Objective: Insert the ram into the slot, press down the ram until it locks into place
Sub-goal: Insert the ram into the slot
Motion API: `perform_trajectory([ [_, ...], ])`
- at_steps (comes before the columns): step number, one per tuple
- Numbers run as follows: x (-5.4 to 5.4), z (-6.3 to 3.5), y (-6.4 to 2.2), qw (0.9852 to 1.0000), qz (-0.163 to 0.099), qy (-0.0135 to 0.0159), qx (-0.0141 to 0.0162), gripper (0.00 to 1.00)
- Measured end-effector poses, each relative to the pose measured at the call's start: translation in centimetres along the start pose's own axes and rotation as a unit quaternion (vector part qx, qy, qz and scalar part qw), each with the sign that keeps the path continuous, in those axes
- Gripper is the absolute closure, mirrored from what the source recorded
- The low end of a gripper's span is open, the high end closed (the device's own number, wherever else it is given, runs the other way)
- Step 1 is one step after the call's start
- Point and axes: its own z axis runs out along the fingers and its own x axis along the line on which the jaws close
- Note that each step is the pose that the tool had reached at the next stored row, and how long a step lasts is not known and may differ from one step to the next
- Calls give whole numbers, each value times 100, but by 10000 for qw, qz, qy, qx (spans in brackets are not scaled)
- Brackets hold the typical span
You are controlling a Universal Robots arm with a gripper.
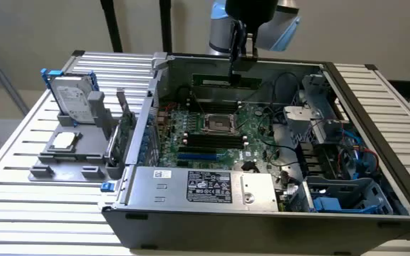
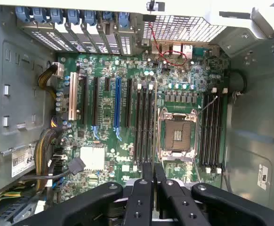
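My gripper [image 1: 235,74] hangs over the far side of the open computer case, shut on the ram [image 1: 226,81], a thin green stick held level above the motherboard [image 1: 190,152]. In the wrist view the ram [image 2: 155,136] appears edge-on as a thin line running out from between the black fingers [image 2: 144,188], over the gap between the CPU socket [image 2: 177,134] and a group of long black slots [image 2: 144,117]. A second group of like slots [image 2: 212,127] lies on the socket's other side. In the exterior view, black slots [image 1: 209,140] lie beside the socket. The ram stays well clear of the board.
The case walls [image 1: 376,106] ring the board. A power supply [image 1: 205,185] lies along the near side, with drive cages and cables [image 1: 333,160] on the exterior view's right. A hard drive [image 1: 73,98] and a grey fixture [image 1: 66,152] stand outside on the left. Blue and white expansion slots [image 2: 117,108] lie beside the memory slots.
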Motion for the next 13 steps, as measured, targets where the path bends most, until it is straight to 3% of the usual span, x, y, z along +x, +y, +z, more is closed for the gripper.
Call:
perform_trajectory([
  [6,0,0,0,10000,0,-1,0,87],
  [13,1,34,-2,10000,0,17,-1,87],
])
